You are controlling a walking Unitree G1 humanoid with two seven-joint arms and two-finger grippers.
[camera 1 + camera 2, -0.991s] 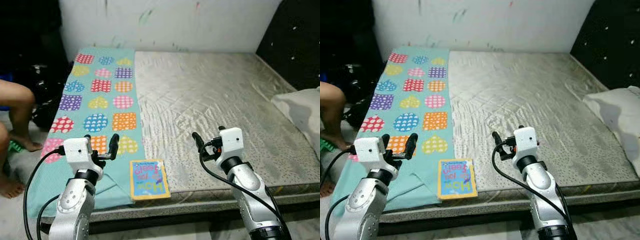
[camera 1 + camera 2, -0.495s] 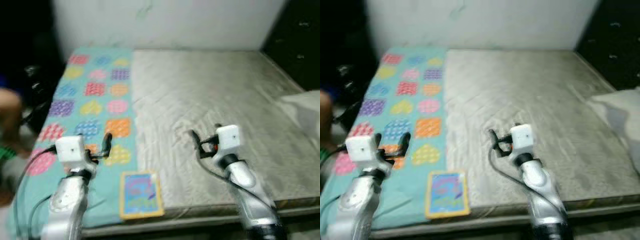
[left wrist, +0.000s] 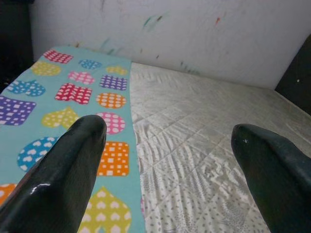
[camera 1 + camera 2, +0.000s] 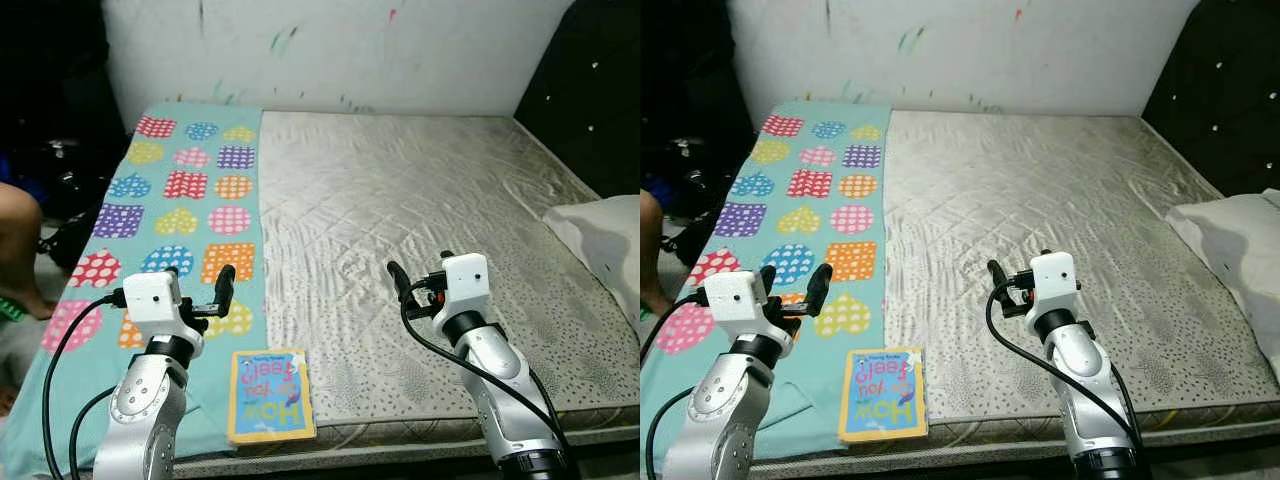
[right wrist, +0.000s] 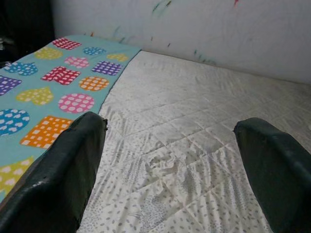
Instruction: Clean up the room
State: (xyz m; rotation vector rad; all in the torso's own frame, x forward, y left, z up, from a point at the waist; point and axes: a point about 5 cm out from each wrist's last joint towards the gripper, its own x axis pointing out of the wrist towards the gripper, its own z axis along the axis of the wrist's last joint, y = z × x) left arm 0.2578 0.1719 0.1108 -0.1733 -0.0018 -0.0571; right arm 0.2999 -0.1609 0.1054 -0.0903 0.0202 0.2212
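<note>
A children's picture book [image 4: 268, 393] with a yellow border lies flat at the near edge of the bed, on the seam between the teal patterned blanket [image 4: 185, 190] and the bare quilted mattress [image 4: 420, 190]. My left gripper [image 4: 199, 284] hovers open just behind and left of the book, above the blanket, holding nothing. Its black fingers [image 3: 68, 179] stand wide apart in the left wrist view. My right gripper [image 4: 419, 270] hangs open over the mattress to the right of the book, its fingers [image 5: 68, 170] also spread and empty.
A white pillow [image 4: 607, 232] lies at the bed's right edge by a dark padded headboard [image 4: 590, 80]. A person's bare leg [image 4: 15, 245] is on the floor at the left, beside dark bags [image 4: 60, 170]. The wall [image 4: 340, 50] behind has paint marks.
The whole picture has shifted and was blurred half a second ago, so the camera moved. Both arms keep the same pose. The book and blanket lie as before.
</note>
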